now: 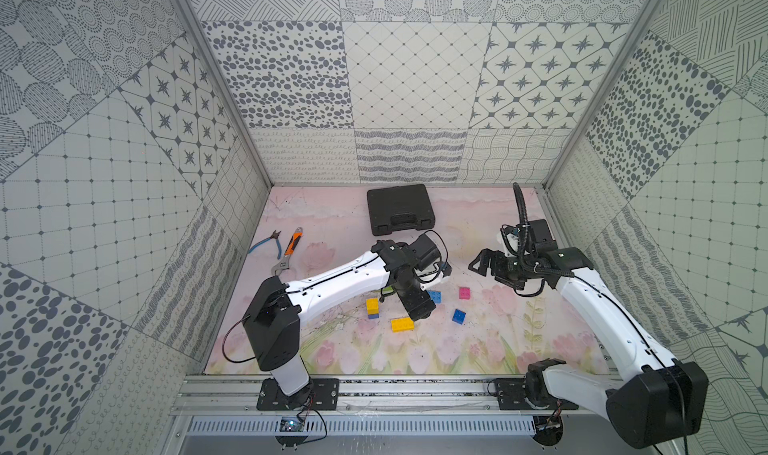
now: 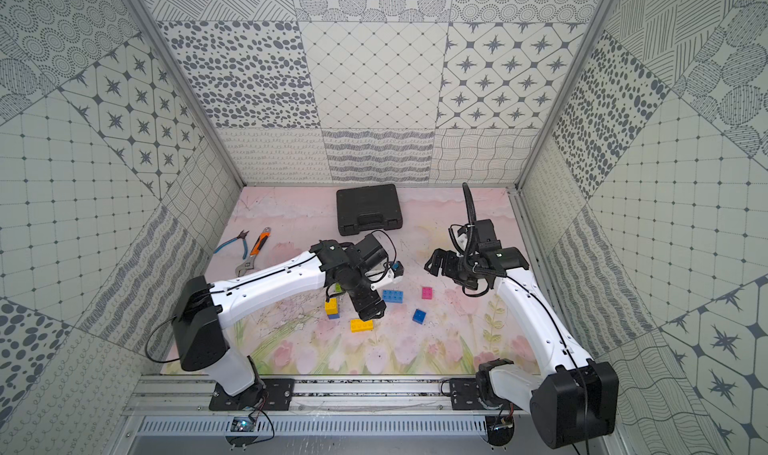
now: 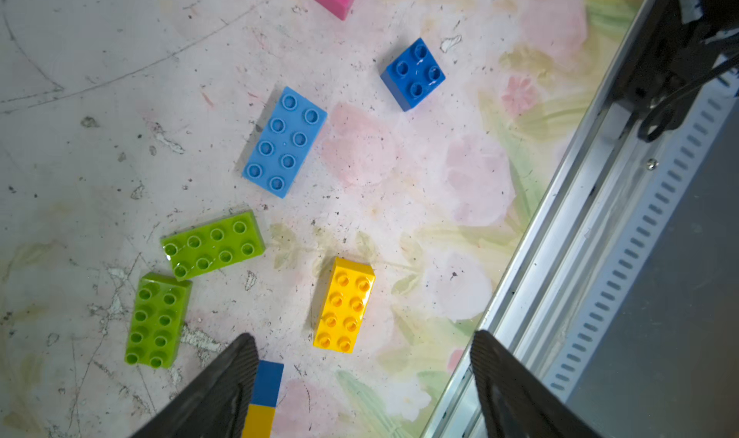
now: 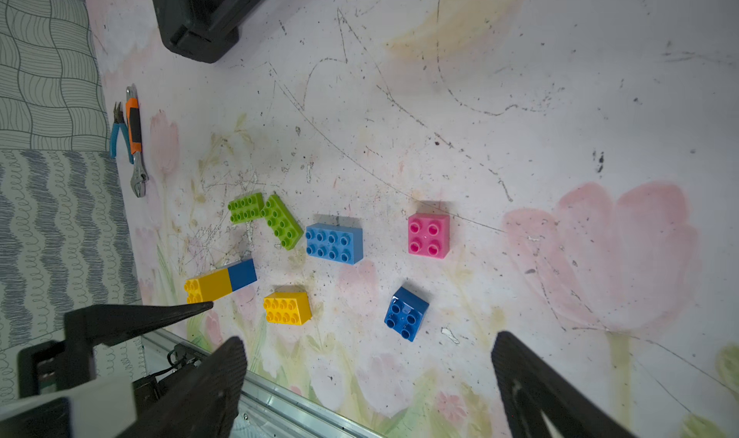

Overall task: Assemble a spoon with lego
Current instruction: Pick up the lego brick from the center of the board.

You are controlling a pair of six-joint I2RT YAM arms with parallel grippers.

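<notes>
Test enclosure, seen in both top views. The back wall (image 1: 411, 100), left wall (image 1: 83, 191) and right wall (image 1: 690, 191) carry grey-on-white patchwork panels of dots, stars, lattices, waves and hatching, and meet at aluminium corner posts (image 1: 217, 79). The floor mat (image 1: 478, 349), scuffed and speckled, is printed with pale pink tulips and green leaves. An aluminium rail (image 1: 415, 392) and a slotted vent strip (image 1: 415, 426) border its near edge. Lighting is even.

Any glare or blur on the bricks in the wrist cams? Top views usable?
Left wrist: sharp, small glare on one lime green brick, left gripper fingers slightly soft. Right wrist: bricks crisp, soft shadow beside the pink brick. Both top views: even light, walls splayed by wide-angle perspective.
</notes>
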